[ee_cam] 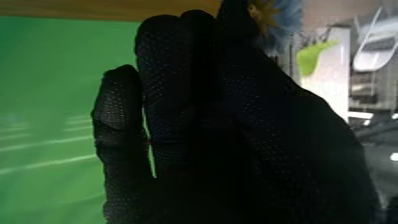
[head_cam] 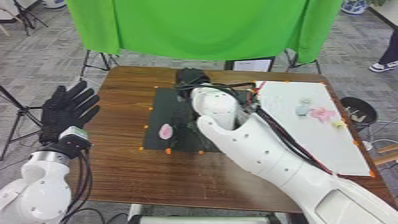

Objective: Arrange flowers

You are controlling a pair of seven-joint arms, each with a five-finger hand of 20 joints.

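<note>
I was watching the wooden table [head_cam: 120, 165] through the head view, with the dark mat [head_cam: 157, 142] at the middle of the frame and the white sheet [head_cam: 333, 155] along the right side. My right arm came in from the lower right and crossed the frame, so that the right hand [head_cam: 190, 77] sat at the upper middle, over the far part of the mat. I could not tell from either view whether that hand was wide, narrow or gripping something.

In the right wrist view, a blue flower with a yellow-brown centre [ee_cam: 263, 16] showed right by the black glove, partly hidden by it. I could not make out whether the two touched.

My left hand [head_cam: 67, 112] was at the left of the frame, beside the table's edge, held wide, its fingers straight and spread toward the top.

The pale pink oval piece [head_cam: 166, 131] lay on the mat, left of centre. On the sheet, at the right of the frame, I had the pink flower [head_cam: 322, 114], with a pale blue-green piece [head_cam: 303, 109] just left of it and a small yellow piece [head_cam: 338, 124] near its lower right. The green cloth [head_cam: 195, 30] hung across the top of the frame.
</note>
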